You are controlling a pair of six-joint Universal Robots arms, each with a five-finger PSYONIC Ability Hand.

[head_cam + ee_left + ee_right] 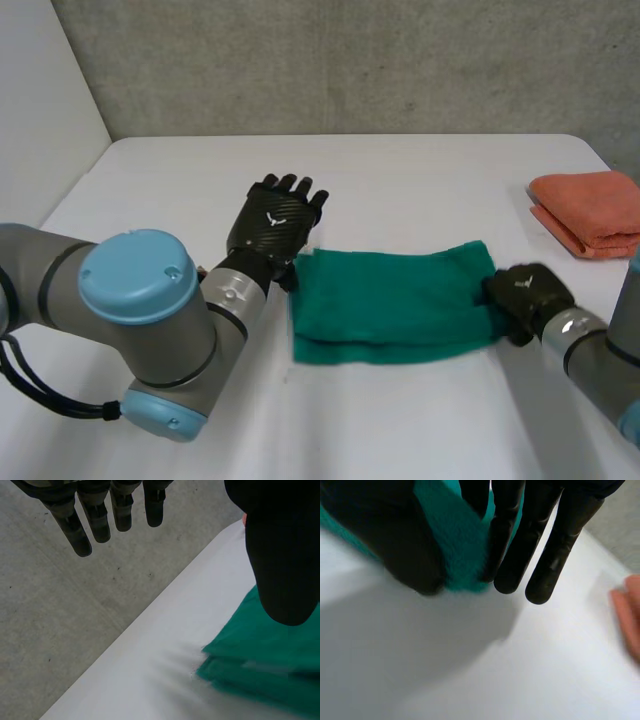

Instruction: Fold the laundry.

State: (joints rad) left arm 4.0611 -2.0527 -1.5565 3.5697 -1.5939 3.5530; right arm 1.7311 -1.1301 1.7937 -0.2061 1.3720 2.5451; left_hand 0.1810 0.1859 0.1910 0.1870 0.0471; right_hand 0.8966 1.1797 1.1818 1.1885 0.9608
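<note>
The green cloth [395, 305] was seen in the head view lying folded into a long band at the middle of the white table [400, 430]. Bare table lay all round it, and a folded orange towel [590, 212] was set well apart by the table's right edge. The left hand [275, 225] was placed at the cloth's left end and the right hand [525, 295] at its right end.

The fingers were read more plainly in the wrist views. The left hand's fingers [100, 520] were held straight and spread, with nothing grasped. The cloth's end was pinched between the right hand's thumb [385, 535] and fingers [517, 545], and the pinched edge itself was partly hidden behind the thumb.
</note>
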